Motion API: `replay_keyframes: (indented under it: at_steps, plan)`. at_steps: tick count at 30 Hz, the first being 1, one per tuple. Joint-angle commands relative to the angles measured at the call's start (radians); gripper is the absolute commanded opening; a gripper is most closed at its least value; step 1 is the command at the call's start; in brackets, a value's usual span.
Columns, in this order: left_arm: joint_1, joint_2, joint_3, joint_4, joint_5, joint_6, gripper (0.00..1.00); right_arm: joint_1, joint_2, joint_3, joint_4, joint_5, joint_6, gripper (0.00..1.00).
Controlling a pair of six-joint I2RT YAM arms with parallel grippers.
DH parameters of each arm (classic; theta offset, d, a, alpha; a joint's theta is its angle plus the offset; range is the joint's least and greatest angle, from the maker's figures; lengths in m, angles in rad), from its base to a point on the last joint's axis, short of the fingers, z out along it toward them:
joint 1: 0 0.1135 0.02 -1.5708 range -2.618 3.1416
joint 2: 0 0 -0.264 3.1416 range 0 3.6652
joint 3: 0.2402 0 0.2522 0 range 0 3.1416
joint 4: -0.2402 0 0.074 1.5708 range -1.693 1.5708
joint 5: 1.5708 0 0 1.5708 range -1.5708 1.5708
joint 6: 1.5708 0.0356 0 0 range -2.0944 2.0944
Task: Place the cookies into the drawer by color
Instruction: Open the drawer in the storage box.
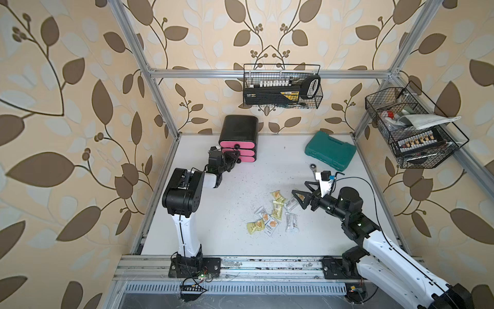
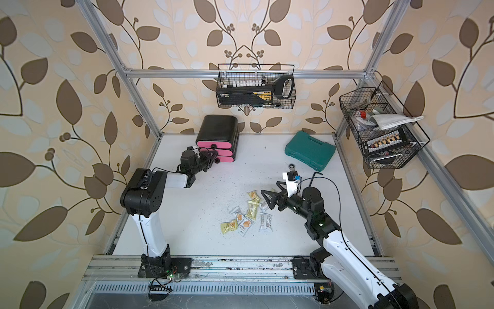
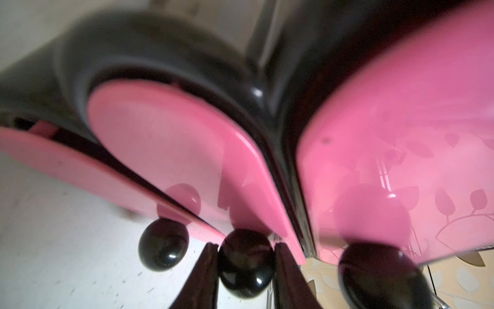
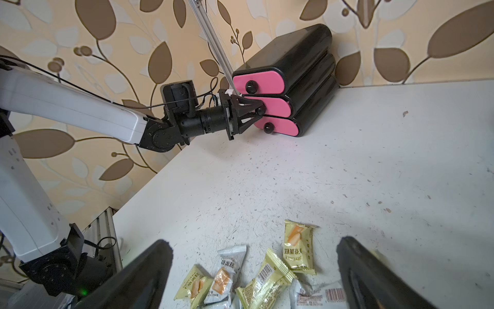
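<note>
The round black knob (image 3: 246, 263) of the middle drawer (image 4: 278, 108) is smooth and shiny, so the left tool (image 4: 258, 110) could slip off it when it pulls; then the drawer would stay shut. The little black cabinet (image 1: 238, 128) looks light, I think; if the pull is hard, the whole cabinet may slide over the tabletop (image 1: 235, 203) and the drawer may not come out. The bottom knob (image 3: 163, 244) sits just beside the pinched one, so a crooked pull could bump it. The cookies (image 1: 278, 211) lie in a heap near the middle of the tabletop, well apart from the drawer; yellow ones and silver ones touch and lie over each other, so one grab could pick up two colors at once, or a crinkly wrapper could slide out.

The left tool is nearly pressed together and pinches the middle knob; its two fingers (image 3: 203, 275) touch the knob, one on each side. The right tool (image 1: 300, 188) is spread as wide as it goes; it hangs over the heap of cookies and holds nothing; it touches none of them.
</note>
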Motion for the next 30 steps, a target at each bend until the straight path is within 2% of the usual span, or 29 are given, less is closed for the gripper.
replay_keyframes:
  at_steps: [1, 10, 18, 28, 30]
  plan:
    - [-0.023, -0.088, -0.049, 0.003, -0.027, 0.029, 0.17, 0.006, -0.003, 0.018, 0.001, 0.011, -0.01, 0.99]
    - [-0.078, -0.22, -0.22, 0.01, -0.091, 0.031, 0.17, 0.006, 0.0, 0.018, 0.002, 0.011, -0.009, 0.99]
    - [-0.091, -0.32, -0.32, -0.039, -0.099, 0.046, 0.19, 0.006, 0.001, 0.019, 0.001, 0.009, -0.009, 0.99]
    - [-0.137, -0.428, -0.386, -0.135, -0.16, 0.091, 0.3, 0.007, 0.013, 0.02, 0.004, 0.008, -0.009, 0.99]
    - [-0.137, -0.437, -0.403, -0.118, -0.163, 0.088, 0.39, 0.006, 0.015, 0.019, 0.006, 0.008, -0.008, 0.99]
